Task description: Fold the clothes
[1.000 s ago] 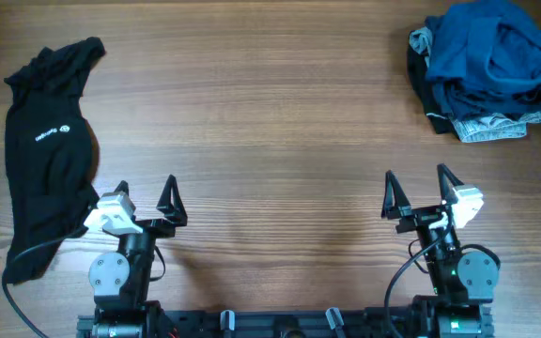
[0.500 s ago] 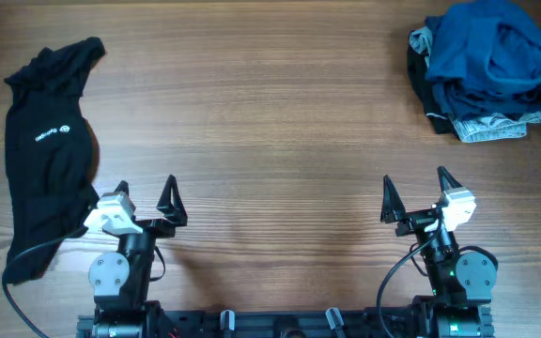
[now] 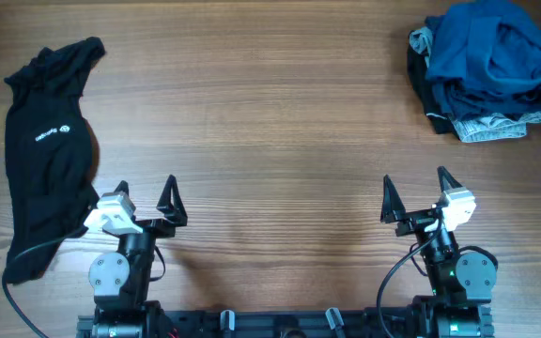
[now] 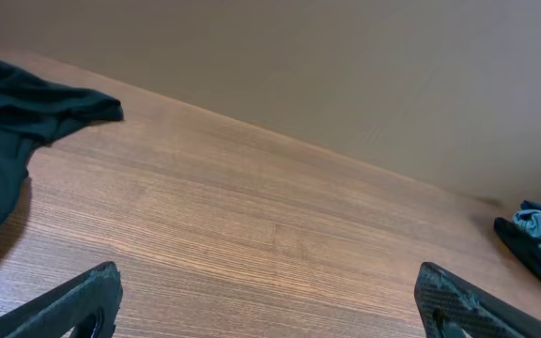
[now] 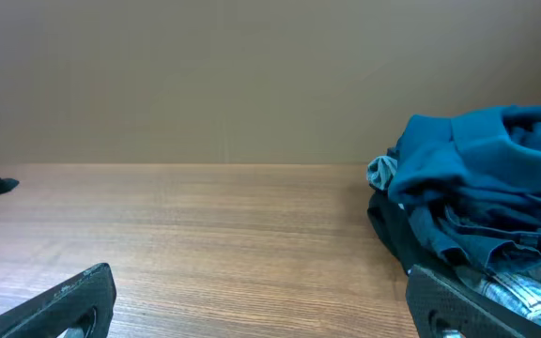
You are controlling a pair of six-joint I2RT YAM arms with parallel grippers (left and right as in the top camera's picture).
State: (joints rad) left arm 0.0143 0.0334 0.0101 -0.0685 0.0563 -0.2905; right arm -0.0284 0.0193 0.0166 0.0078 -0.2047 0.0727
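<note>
A black garment (image 3: 47, 150) with a small white logo lies crumpled along the table's left side; its upper end shows in the left wrist view (image 4: 26, 108). At the far right corner sits a pile of clothes (image 3: 486, 66), blue on top with black and grey beneath, and the right wrist view has it at the right (image 5: 482, 211). My left gripper (image 3: 146, 199) rests at the near left edge, open and holding nothing. At the near right edge my right gripper (image 3: 415, 192) is likewise open and holding nothing. The left one is close beside the black garment, the right one far from the pile.
The wooden table (image 3: 270, 141) stretches bare between the garment and the pile. A black cable (image 3: 17, 282) loops by the left arm's base. A plain beige wall (image 5: 252, 75) stands behind the far edge.
The right gripper's wrist has shifted slightly left and settled; the left arm and the clothes have not moved.
</note>
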